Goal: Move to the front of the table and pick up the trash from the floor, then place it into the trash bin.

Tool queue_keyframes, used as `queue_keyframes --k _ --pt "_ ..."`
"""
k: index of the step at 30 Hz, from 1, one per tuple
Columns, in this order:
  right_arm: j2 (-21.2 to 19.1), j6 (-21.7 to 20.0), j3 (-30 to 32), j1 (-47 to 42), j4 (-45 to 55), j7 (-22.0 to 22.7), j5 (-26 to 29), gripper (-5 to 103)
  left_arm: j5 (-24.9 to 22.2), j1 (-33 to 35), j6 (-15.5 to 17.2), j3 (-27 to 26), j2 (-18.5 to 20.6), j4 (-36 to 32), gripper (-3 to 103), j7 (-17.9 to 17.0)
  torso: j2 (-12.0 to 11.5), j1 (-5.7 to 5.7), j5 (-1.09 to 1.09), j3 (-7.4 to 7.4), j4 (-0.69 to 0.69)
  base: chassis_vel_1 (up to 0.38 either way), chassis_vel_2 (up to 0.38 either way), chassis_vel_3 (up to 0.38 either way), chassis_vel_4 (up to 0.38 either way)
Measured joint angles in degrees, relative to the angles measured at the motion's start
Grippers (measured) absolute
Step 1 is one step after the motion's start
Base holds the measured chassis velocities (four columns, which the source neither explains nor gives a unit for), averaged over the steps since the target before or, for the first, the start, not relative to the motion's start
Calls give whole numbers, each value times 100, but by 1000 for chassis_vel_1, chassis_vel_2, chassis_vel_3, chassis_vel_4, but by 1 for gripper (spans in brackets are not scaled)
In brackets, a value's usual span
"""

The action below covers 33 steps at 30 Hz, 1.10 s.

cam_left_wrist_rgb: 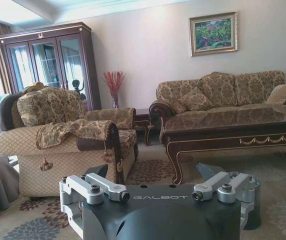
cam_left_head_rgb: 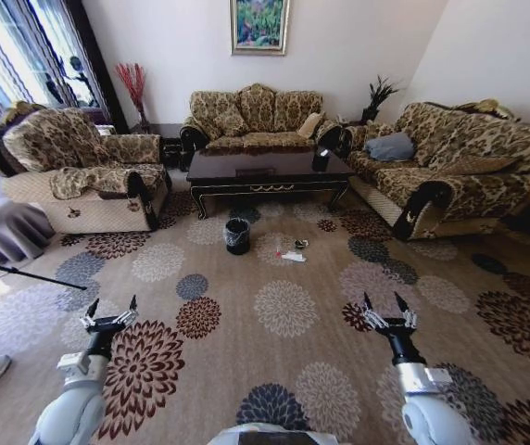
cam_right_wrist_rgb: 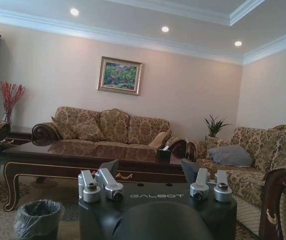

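Nearest to the robot, both arms are hanging low over the flowered carpet (cam_left_head_rgb: 283,306), well short of the litter; the left pincer (cam_left_head_rgb: 110,312) is sitting over a dark red bloom with its fingers spread open and nothing between them; the right pincer (cam_left_head_rgb: 387,309) is hovering a little further in, its two dark tips likewise splayed apart and empty (from each wrist camera the fingers are showing wide open too). Beyond them, across a broad stretch of bare carpet, the trash (cam_left_head_rgb: 294,255) is lying on the floor as a small scatter: a slim clear piece with a red end, a white scrap and a small shiny bit just beside one another, though their details are too small to make out. Near them, on the robot's left, the trash bin (cam_left_head_rgb: 237,235) is standing upright, black and round, with a crinkled grey liner folded over its rim; from the right wrist it is showing in front of the carved leg of the table (cam_left_head_rgb: 270,171). That long dark glossy surface with gold trim is standing just behind bin and litter; a small black box is resting near its right end. An armchair (cam_left_head_rgb: 80,167) is flanking it on the left, a patterned sofa (cam_left_head_rgb: 450,162) on the right, and another sofa (cam_left_head_rgb: 256,116) is closing the far side beneath a framed painting (cam_left_head_rgb: 259,25).
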Motion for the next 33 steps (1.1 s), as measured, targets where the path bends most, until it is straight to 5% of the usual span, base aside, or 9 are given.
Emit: queue_keyframes --k 2,4,5,11,23,33 --pt "1 18 -3 4 0 5 11 68 0 0 2 0 1 0 100 1 0 0 0 0 0 0 0 0 0" --pt "1 46 -4 7 4 12 0 73 0 -1 4 0 1 0 100 1 0 0 0 0 0 0 0 0 0" --pt "-12 68 -5 4 27 24 -48 84 -2 -2 7 -2 -2 0 100 1 0 0 0 0 0 0 0 0 0" --pt "-50 53 -1 2 94 -22 -130 99 -25 96 6 -17 -6 -40 100 3 0 0 0 0 1 0 0 0 0" --pt "-13 37 -45 -16 162 39 -133 100 -214 350 -69 -45 -33 -88 100 137 -20 -10 1 -10 0 -22 -22 27 24" --pt "12 34 -54 -32 165 67 -101 100 -348 430 37 -13 -80 -169 100 273 -332 -152 -1 -180 0 -15 -14 10 12"
